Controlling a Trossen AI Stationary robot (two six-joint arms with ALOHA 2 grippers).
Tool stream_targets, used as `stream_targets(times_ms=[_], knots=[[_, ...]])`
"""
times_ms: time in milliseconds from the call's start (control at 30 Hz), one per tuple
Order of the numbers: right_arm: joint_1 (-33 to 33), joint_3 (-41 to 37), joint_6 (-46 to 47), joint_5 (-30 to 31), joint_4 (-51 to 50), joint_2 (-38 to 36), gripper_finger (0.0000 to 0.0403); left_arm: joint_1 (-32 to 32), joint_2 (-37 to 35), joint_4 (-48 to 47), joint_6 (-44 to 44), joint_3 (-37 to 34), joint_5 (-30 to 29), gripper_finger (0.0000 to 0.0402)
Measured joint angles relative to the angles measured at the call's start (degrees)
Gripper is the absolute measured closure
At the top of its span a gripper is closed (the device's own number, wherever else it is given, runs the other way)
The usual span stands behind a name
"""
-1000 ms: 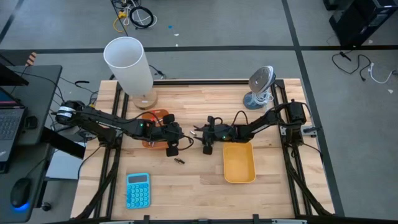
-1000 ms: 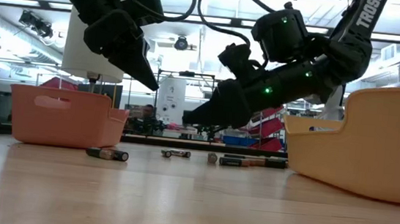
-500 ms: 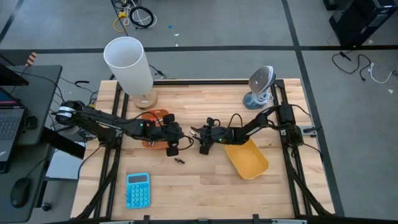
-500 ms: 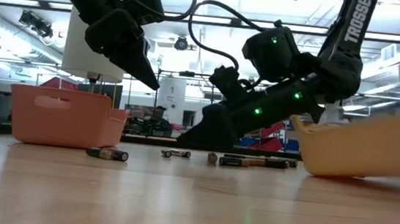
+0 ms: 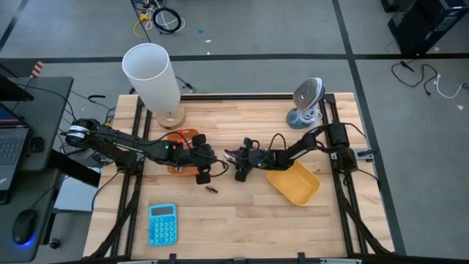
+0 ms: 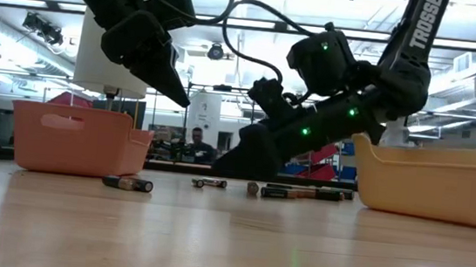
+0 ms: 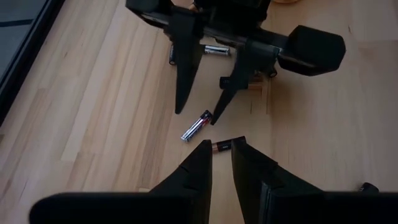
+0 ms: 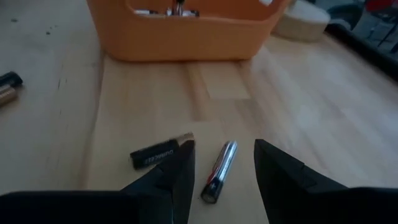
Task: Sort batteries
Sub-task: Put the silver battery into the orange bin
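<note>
Several small batteries lie on the wooden table. A silvery battery (image 8: 221,169) and a black battery (image 8: 158,154) rest on their sides between the two arms, and another battery (image 5: 211,189) lies nearer the front. My right gripper (image 8: 222,147) is open and low at the table, its fingers on either side of the silvery battery's end; I cannot tell whether they touch it. My left gripper (image 7: 222,149) hangs above the table (image 6: 180,99) with a narrow gap between its fingers and nothing in it. The orange tray (image 5: 179,138) holds batteries (image 8: 165,11). The yellow tray (image 5: 293,183) sits askew under the right arm.
A tall white cylinder (image 5: 152,73) stands at the far left of the table, and a grey stand (image 5: 306,103) at the far right. A blue calculator (image 5: 162,224) lies near the front edge. More batteries (image 6: 294,191) lie in a row beyond the grippers.
My right gripper has come down toward the table and the batteries, staying open. The yellow tray below the right arm has tipped up, then settled flat again, turned about so that its near end points more toward the table's right edge.
</note>
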Motion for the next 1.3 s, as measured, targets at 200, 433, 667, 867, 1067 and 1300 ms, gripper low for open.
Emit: stream_targets(times_ms=[200, 433, 667, 867, 1067, 1300], knots=[[-0.2, 0.0, -1.7, 0.5, -0.2, -3.2, 0.0252, 0.0, 0.0, 0.0, 0.0, 0.0, 0.0, 0.0338], [-1.4, 8.3, 1.3, -3.9, -20.9, -3.9, 0.0252, 0.0, 0.0, 0.0, 0.0, 0.0, 0.0, 0.0338], [-2.8, 14.6, 1.8, -6.5, -32.9, -3.3, 0.0252, 0.0, 0.0, 0.0, -0.2, 0.0, 0.0, 0.0338], [-2.9, 14.9, 4.4, -7.9, -38.7, -3.3, 0.0252, 0.0, 0.0, -0.1, -0.1, 0.0, 0.0, 0.0338], [-3.1, 14.9, 5.4, -7.9, -40.0, -3.1, 0.0255, 0.0, 0.0, -0.1, 0.0, 0.0, 0.0, 0.0338], [-3.2, 14.9, 5.1, -8.1, -40.8, -3.1, 0.0285, 0.0, 0.0, -0.1, 0.0, 0.0, 0.0, 0.0338]])
